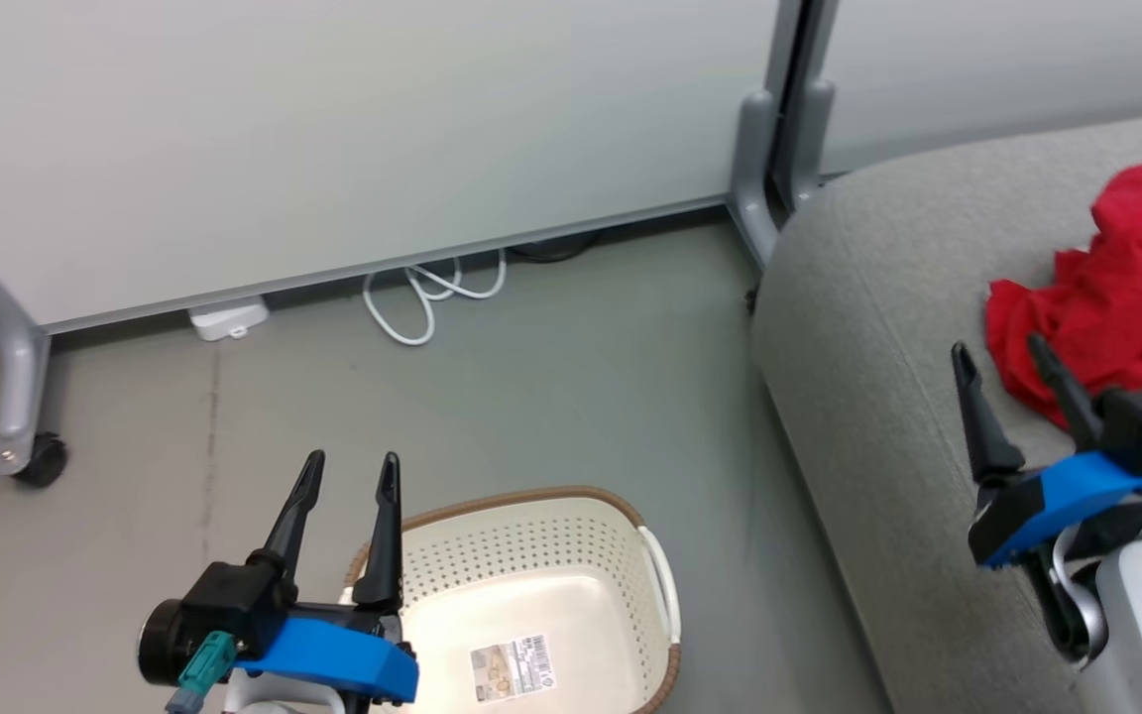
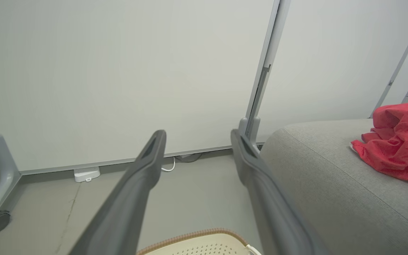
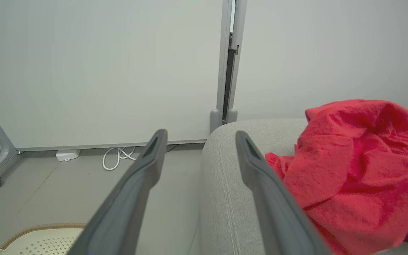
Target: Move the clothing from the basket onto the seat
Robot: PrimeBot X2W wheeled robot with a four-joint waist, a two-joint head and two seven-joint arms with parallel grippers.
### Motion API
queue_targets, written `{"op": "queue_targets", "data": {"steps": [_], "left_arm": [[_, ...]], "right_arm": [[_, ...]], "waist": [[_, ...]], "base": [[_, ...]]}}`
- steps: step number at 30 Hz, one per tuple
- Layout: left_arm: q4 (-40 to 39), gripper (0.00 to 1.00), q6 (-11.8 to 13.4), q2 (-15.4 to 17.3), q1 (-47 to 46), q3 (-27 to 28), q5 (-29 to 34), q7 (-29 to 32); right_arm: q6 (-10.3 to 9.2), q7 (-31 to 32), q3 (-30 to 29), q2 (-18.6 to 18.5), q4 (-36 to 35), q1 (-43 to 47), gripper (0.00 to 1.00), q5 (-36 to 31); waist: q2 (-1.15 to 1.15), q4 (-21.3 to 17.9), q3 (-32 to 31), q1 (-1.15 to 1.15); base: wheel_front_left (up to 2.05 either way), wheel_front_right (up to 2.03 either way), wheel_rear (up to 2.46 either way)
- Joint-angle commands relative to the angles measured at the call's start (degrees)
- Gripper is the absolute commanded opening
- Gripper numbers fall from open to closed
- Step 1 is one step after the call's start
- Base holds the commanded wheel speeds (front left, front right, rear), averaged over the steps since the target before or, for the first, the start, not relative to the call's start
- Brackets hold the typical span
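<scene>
My left gripper (image 1: pixel 353 458) hangs spread and empty over the 9 o'clock rim of the cream perforated plastic basket (image 1: pixel 531 496), whose visible floor is bare. On the light grey upholstered seat (image 1: pixel 868 327), the crumpled bright red fabric clothing (image 1: pixel 1126 288) lies at 1 o'clock from my right gripper (image 1: pixel 997 347), the nearer one, jaws wide, holding nothing

The grey floor (image 1: pixel 551 377) carries the cream basket (image 1: pixel 531 494), which stands near the seat (image 1: pixel 878 347). A looped white cable (image 1: pixel 427 297) and a small white box (image 1: pixel 227 319) lie by the wall (image 1: pixel 333 149), and a black castor (image 1: pixel 39 459) rests farther left. Crumpled red clothing (image 1: pixel 1126 288) lies on the light grey seat.
</scene>
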Motion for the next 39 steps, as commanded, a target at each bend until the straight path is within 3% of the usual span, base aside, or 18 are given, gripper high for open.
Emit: {"op": "queue_targets", "data": {"steps": [1,8,17,39], "left_arm": [[0.13,1.00,-0.31,-0.01,0.30,0.21,0.15,-0.27],[1.35,1.00,0.44,-0.20,1.80,2.97,-0.64,-0.27],[3.21,1.00,0.88,-0.18,2.84,4.00,-1.18,-0.25],[5.59,1.00,0.53,-0.18,2.60,5.50,-0.75,-0.22]], "right_arm": [[0.01,0.16,-0.18,0.22,-0.64,1.21,1.00,-0.35],[0.01,3.64,-2.12,3.73,-9.86,8.44,1.00,-2.04],[0.01,4.13,-4.61,8.05,-15.67,15.41,1.00,-3.89],[0.01,4.02,-4.73,11.06,-16.62,19.96,1.00,-6.47]], "waist": [[0.00,1.37,-1.02,0.01],[0.00,3.88,-2.42,0.01],[0.00,6.40,-4.06,0.01],[0.00,7.79,-4.67,0.01]], "base": [[0.00,0.00,0.00],[0.00,0.00,0.00],[0.00,0.00,0.00],[0.00,0.00,0.00]]}}
